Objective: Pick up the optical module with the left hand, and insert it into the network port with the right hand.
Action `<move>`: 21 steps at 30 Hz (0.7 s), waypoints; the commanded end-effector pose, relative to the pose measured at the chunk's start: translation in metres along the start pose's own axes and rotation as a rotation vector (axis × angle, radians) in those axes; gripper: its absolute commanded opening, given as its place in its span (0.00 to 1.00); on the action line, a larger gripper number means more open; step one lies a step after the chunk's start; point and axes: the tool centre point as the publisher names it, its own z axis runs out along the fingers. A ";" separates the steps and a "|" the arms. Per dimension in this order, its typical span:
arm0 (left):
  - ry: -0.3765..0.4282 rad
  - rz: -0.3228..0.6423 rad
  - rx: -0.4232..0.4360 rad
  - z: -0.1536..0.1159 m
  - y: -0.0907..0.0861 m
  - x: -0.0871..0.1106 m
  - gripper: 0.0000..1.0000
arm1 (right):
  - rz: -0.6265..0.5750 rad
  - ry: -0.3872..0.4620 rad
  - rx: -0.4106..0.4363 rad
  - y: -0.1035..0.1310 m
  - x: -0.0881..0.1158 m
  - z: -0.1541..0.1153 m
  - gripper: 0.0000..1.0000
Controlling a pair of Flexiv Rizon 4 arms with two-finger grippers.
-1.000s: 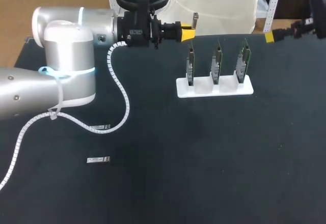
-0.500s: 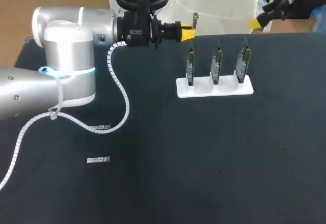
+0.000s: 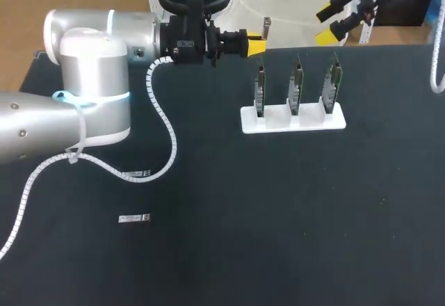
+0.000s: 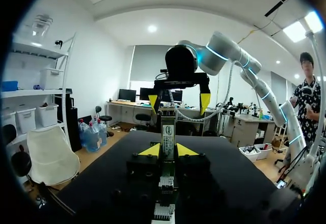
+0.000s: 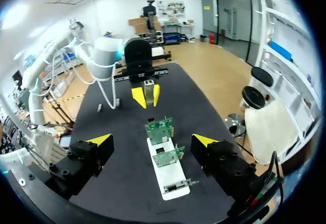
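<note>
My left gripper (image 3: 256, 44) hangs above the table's far edge, left of the white stand (image 3: 293, 120), shut on a slim silver optical module (image 3: 266, 27) that sticks up past its yellow tips. In the left wrist view the module (image 4: 168, 132) stands between the fingers (image 4: 149, 150). My right gripper (image 3: 332, 22) hovers open at the far right, beyond the stand, facing the left one. From the right wrist view its gripper (image 5: 153, 140) stands wide above the stand (image 5: 172, 179), with the left gripper (image 5: 145, 96) and module (image 5: 148, 88) ahead. Three green port boards (image 3: 297, 85) stand upright in the stand.
Two spare modules lie on the black table at the near left, one (image 3: 135, 218) in the open and one (image 3: 138, 174) beside the left arm's white cable (image 3: 169, 129). The left arm's large silver body (image 3: 87, 83) covers the far left.
My right gripper has swung in from the far right edge toward the left and now shows both yellow tips. The left arm and its module have stayed put.
</note>
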 end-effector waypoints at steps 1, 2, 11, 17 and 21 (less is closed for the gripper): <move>-0.002 0.001 -0.005 0.000 -0.002 0.000 0.00 | -0.013 0.011 -0.112 -0.005 -0.005 0.002 1.00; -0.002 0.001 -0.005 0.000 -0.002 0.000 0.00 | -0.023 0.015 -0.101 -0.003 -0.006 0.002 1.00; -0.002 0.001 -0.005 0.000 -0.002 0.000 0.00 | -0.077 0.037 0.016 0.005 -0.016 0.017 1.00; -0.002 0.001 -0.005 0.000 -0.002 0.000 0.00 | -0.086 0.032 0.033 0.003 -0.018 0.023 1.00; -0.002 0.001 -0.005 0.000 -0.002 0.000 0.00 | -0.094 0.026 0.005 0.000 -0.022 0.027 1.00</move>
